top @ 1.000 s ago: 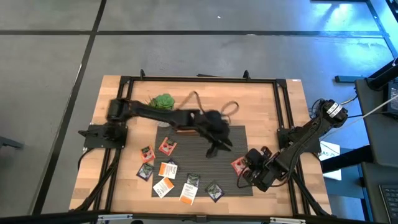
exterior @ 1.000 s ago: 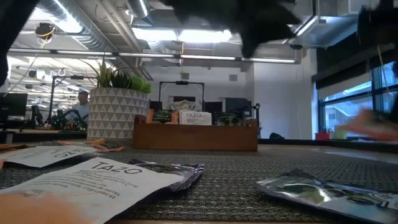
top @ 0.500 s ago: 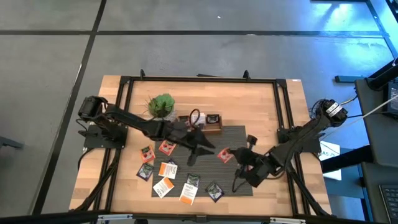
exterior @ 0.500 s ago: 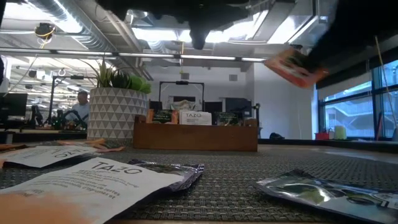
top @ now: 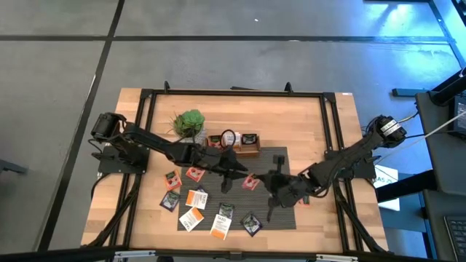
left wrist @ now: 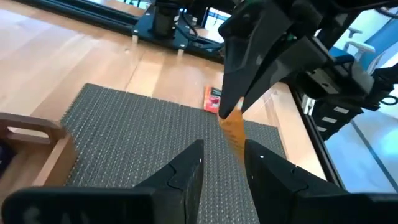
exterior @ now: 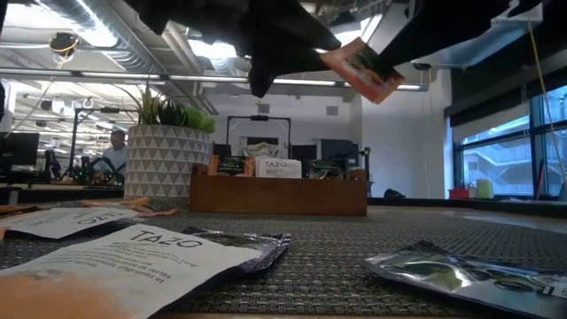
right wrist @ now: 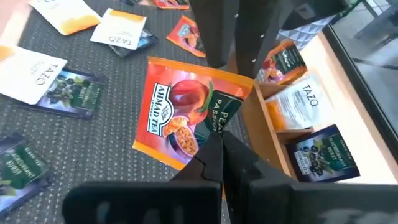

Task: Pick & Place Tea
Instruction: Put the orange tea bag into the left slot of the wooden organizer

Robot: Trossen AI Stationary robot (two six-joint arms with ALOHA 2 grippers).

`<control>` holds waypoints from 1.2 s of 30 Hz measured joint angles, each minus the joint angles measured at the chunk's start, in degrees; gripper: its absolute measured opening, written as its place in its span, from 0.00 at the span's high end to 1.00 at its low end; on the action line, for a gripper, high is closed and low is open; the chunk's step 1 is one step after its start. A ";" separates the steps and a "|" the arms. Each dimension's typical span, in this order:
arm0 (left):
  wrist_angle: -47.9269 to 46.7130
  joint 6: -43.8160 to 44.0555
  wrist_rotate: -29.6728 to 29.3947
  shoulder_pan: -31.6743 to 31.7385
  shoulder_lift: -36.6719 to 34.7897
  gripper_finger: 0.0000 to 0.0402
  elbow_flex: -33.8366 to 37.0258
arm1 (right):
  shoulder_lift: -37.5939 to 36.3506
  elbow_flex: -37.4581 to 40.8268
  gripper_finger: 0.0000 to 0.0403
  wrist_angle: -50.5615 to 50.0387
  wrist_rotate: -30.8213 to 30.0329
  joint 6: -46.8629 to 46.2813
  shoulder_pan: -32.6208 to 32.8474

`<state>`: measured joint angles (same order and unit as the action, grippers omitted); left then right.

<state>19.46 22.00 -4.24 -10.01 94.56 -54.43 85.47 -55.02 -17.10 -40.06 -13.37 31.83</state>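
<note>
Wooden table (top: 306, 124): grey mat (top: 280, 215), tray (top: 234, 143), plant (top: 191, 122), loose tea sachets (top: 194, 199).

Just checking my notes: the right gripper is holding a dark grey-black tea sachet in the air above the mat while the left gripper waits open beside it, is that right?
Not quite. The sachet in the right gripper is orange-red, not dark grey-black; the right wrist view shows it clearly. The rest holds: it is up over the mat, with the left gripper open beside it.
</note>
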 joint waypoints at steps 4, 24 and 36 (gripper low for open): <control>0.01 0.00 0.92 0.04 0.00 0.73 -0.02 | 0.00 0.00 1.00 -0.07 2.60 0.14 -1.57; 0.03 2.34 0.69 0.04 0.00 0.77 -0.07 | 0.35 0.00 1.00 4.06 5.69 6.34 -3.60; -0.02 -3.75 0.70 0.08 0.04 0.99 -0.11 | 0.35 0.00 0.94 4.22 6.44 7.91 -3.82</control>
<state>19.43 18.25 -3.54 -9.93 94.61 -54.54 85.82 -55.02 -12.88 -33.62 -5.46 28.01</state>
